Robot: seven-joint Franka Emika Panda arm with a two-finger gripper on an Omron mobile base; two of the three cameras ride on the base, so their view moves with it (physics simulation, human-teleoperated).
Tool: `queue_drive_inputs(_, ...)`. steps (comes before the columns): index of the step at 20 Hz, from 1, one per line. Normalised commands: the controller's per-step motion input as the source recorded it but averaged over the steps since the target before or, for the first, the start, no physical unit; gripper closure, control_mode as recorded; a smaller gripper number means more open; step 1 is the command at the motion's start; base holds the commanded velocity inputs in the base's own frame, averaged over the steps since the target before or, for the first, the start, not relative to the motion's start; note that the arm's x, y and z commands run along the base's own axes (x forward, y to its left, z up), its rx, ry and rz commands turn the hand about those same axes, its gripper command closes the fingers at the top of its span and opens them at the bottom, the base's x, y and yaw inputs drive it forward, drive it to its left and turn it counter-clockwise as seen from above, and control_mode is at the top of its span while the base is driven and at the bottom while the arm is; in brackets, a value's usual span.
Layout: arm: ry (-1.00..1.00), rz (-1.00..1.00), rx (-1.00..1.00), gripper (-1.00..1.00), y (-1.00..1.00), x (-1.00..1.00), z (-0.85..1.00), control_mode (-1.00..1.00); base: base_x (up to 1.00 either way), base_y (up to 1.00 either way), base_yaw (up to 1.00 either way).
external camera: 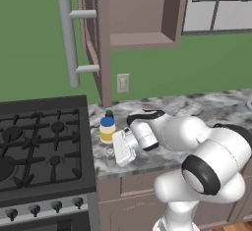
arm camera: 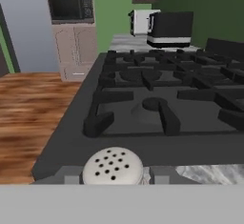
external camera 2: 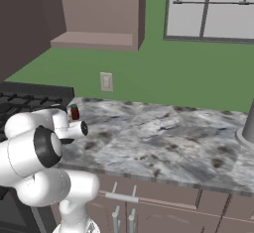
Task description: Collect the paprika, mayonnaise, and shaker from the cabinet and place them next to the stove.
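Observation:
My gripper (external camera: 114,156) is shut on the shaker (external camera: 109,153), a small whitish bottle held low over the marble counter (external camera: 197,109) right beside the stove (external camera: 44,141). In the hand view the shaker's perforated top (arm camera: 113,166) sits between the finger tips, with the stove's grates (arm camera: 157,89) beyond. The mayonnaise (external camera: 107,129), a yellow jar with a blue lid, stands on the counter just behind the gripper. The paprika (external camera: 109,113) (external camera 2: 74,112) stands behind it. The cabinet (external camera: 142,33) hangs above with its door (external camera: 96,38) open.
The door's long grey bar handle (external camera: 69,41) juts out above the stove. A wall outlet (external camera: 123,82) sits over the counter. A grey base (external camera 2: 246,130) stands at the counter's far right. Beyond the stove are a black appliance (arm camera: 170,27) and wood floor (arm camera: 33,118).

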Motion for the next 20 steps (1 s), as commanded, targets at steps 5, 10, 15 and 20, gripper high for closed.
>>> queue_drive_inputs(5, -0.05, 0.00, 0.01, 1.00, 0.00, 0.10, -0.09, -1.00, 0.00, 0.00, 0.00)
queue_drive_inputs(10, -0.04, 0.00, 0.00, 1.00, 0.00, 0.08, -0.18, -1.00, 0.00, 0.00, 0.00)
queue_drive_inputs(15, -0.04, 0.00, 0.00, 1.00, 0.00, 0.08, -0.21, -1.00, 0.00, 0.00, 0.00)
queue_drive_inputs(20, -0.03, 0.00, 0.00, 1.00, 0.00, 0.11, -0.20, -1.00, 0.00, 0.00, 0.00)
